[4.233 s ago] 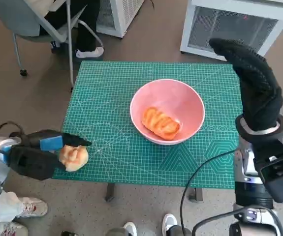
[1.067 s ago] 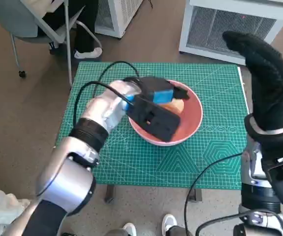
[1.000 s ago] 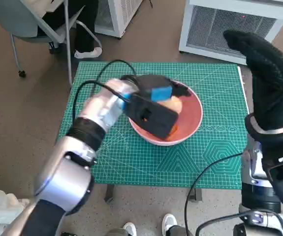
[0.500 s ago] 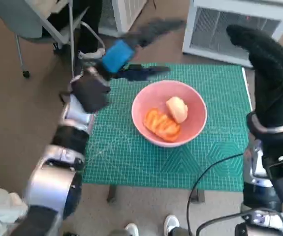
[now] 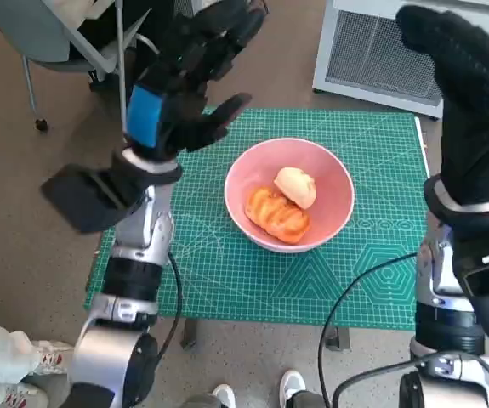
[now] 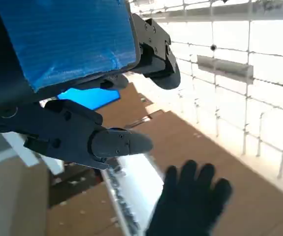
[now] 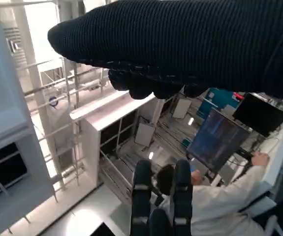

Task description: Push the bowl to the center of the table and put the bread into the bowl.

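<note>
Centrally, bowl: the pink bowl (image 5: 288,194) stands on the green cutting mat (image 5: 210,255), near the middle of the table.
Bread, 1st piece: a pale round roll (image 5: 296,186) lies inside the bowl, toward its far side, touching the second piece.
Bread, 2nd piece: an orange-brown ridged loaf (image 5: 276,214) lies on the bowl's floor, on the side nearer the robot.
Left hand: the left hand (image 5: 184,76), black with blue tape across its back, is raised above the far left corner of the mat, well apart from the bowl; its fingers (image 5: 227,30) are spread and hold nothing. In the left wrist view the same hand (image 6: 82,88) fills the frame, its fingers (image 6: 116,143) apart with nothing between them.
Right hand: the right hand (image 5: 469,102), in its black knitted glove, stands upright beside the right edge of the table, clear of the mat and holding nothing; its fingers lie together. It also shows in the left wrist view (image 6: 190,204) as a dark gloved shape, and in the right wrist view (image 7: 180,49) as a dark band.
Surroundings: a chair (image 5: 57,34) stands beyond the table's far left corner, a white grilled unit (image 5: 372,51) beyond its far right. A person (image 7: 215,201) in a white sleeve sits at a monitor (image 7: 215,140) in the right wrist view.
</note>
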Robot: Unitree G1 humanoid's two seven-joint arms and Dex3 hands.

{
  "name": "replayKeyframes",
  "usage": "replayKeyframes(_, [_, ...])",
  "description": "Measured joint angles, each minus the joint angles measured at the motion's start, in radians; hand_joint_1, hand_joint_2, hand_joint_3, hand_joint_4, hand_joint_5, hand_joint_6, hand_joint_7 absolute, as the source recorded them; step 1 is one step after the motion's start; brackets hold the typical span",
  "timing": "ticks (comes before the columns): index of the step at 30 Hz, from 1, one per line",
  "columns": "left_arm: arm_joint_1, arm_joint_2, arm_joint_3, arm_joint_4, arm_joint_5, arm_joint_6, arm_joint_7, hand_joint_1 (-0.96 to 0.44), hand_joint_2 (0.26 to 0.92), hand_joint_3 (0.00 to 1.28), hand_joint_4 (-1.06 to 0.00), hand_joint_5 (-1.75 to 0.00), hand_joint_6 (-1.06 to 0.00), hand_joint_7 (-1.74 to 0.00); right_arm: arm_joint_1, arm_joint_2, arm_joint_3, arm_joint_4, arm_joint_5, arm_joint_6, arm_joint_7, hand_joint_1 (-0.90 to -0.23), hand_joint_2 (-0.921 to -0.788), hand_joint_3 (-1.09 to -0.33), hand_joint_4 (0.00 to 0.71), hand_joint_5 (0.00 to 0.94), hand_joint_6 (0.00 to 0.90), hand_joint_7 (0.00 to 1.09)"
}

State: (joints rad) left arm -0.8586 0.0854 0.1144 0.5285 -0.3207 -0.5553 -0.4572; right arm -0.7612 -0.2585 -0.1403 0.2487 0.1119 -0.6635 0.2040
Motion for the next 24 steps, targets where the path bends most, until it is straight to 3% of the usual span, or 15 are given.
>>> replayKeyframes(24, [0.088,-0.061,-0.017,-0.114,0.000,0.064,0.038,-0.40,0.921,0.36,-0.38,-0.01,-0.13,-0.75,-0.023,0.007,0.014,0.036,0.001,0.000,-0.010,-0.568,-0.921,-0.739,0.311,0.010,0.051,0.59])
